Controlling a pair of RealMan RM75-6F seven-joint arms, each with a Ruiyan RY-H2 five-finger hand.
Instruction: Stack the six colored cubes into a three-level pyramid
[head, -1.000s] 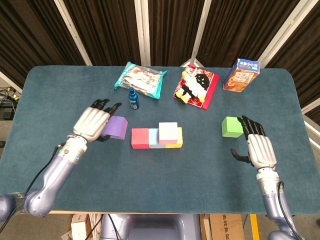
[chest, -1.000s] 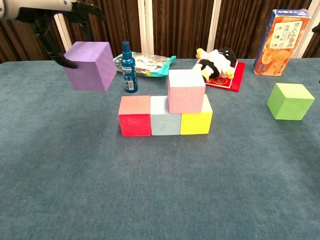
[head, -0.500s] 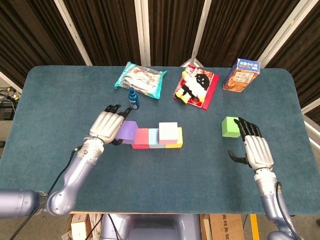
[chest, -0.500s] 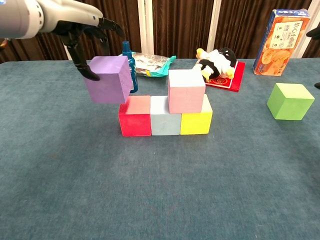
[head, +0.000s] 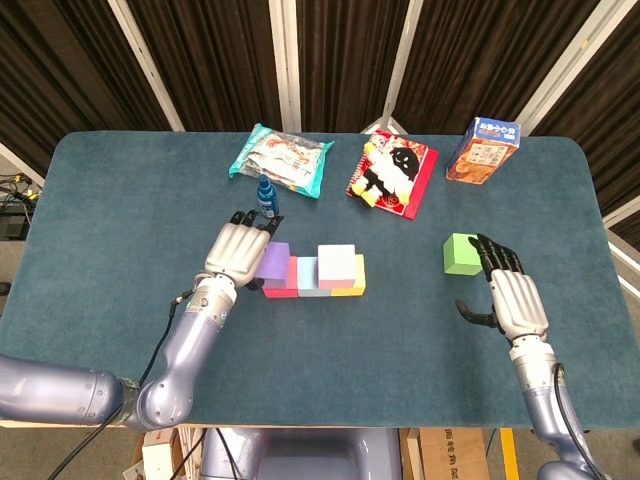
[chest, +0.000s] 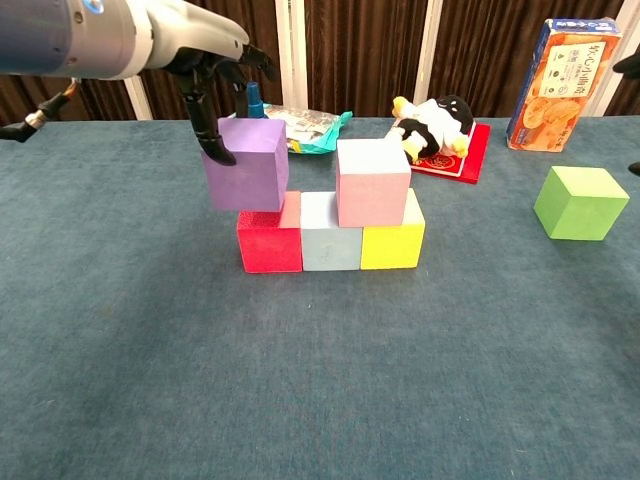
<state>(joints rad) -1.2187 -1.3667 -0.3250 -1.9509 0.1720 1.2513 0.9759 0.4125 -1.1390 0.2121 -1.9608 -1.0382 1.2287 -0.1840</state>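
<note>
My left hand (head: 238, 251) (chest: 205, 62) grips a purple cube (chest: 246, 163) (head: 274, 261) and holds it just above the red cube (chest: 268, 243) (head: 281, 284). Red, light blue (chest: 329, 232) and yellow (chest: 393, 240) cubes form a row on the table. A pink cube (chest: 372, 182) (head: 337, 263) sits on top, over the blue and yellow ones. The green cube (head: 461, 253) (chest: 581, 203) lies alone at the right. My right hand (head: 512, 295) rests beside it with fingers spread, holding nothing.
A small blue bottle (chest: 254, 108) (head: 266, 196) stands just behind the purple cube. Behind the row lie a snack bag (head: 281, 158), a red pack with a plush toy (head: 392, 172) and an orange-blue box (head: 483, 149). The table's front edge (head: 330, 425) is near.
My left hand has carried the purple cube rightward, from left of the row to just over the red cube. The right hand has barely shifted.
</note>
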